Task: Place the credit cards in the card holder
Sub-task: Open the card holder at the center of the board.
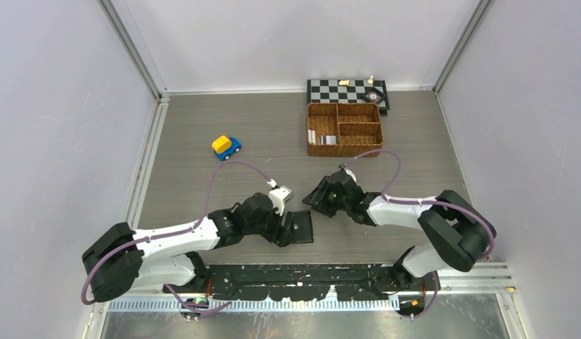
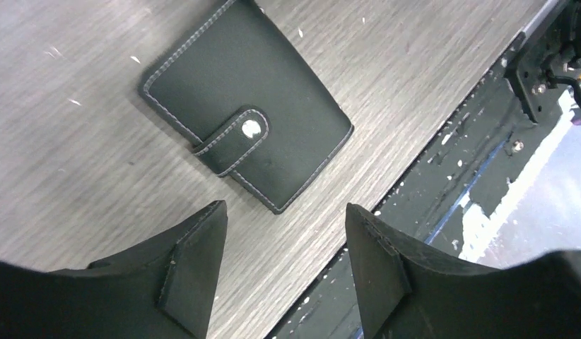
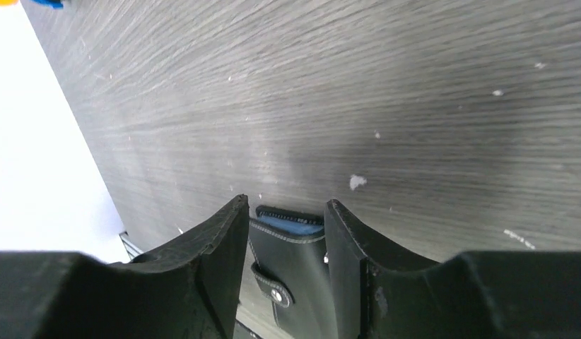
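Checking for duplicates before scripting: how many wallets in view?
1. The card holder lies shut on the table by its near edge, ahead of the left gripper. The basket's insides are too small to check.

Left arm [image 1: 176, 244] and right arm [image 1: 401, 210]: white link shells between bulky black joint housings, each carrying a looping purple cable [image 1: 235, 162]. Left gripper [image 2: 284, 212] and right gripper [image 3: 284, 205]: paired matte-black, wedge-shaped fingers [image 2: 196, 275] with raised inner pads.

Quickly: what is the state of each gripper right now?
Left gripper: open, holding nothing; the card holder lies flat ahead of its fingers.
Right gripper: open, holding nothing; the card holder only shows through its gap.
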